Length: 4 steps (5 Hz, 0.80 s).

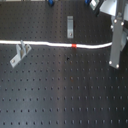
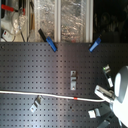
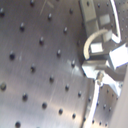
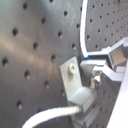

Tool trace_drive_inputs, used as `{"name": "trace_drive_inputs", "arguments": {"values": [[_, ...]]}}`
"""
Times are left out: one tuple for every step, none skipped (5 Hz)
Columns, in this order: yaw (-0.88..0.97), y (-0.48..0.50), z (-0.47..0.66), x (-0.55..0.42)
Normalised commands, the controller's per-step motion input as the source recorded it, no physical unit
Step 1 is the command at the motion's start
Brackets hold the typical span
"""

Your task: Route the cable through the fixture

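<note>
One cable [image 1: 55, 44] crosses the board [image 1: 65, 90] from nine o'clock to three in the first exterior view, pinched partway along in the gripper [image 1: 114, 46]; two brackets [image 1: 20, 53] flank it.

the cable [image 1: 50, 43] runs off the first exterior view's left edge; its other end vanishes behind the gripper [image 1: 115, 55], whose jaws are blurred, their state unclear. both wrist views are soft.
</note>
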Motion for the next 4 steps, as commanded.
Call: {"name": "trace_drive_inputs", "arguments": {"values": [[0.25, -0.338, -0.50, 0.147], [0.26, -0.275, -0.51, 0.170], [0.34, -0.230, -0.37, 0.122], [0.37, -0.175, -0.26, 0.059]]}}
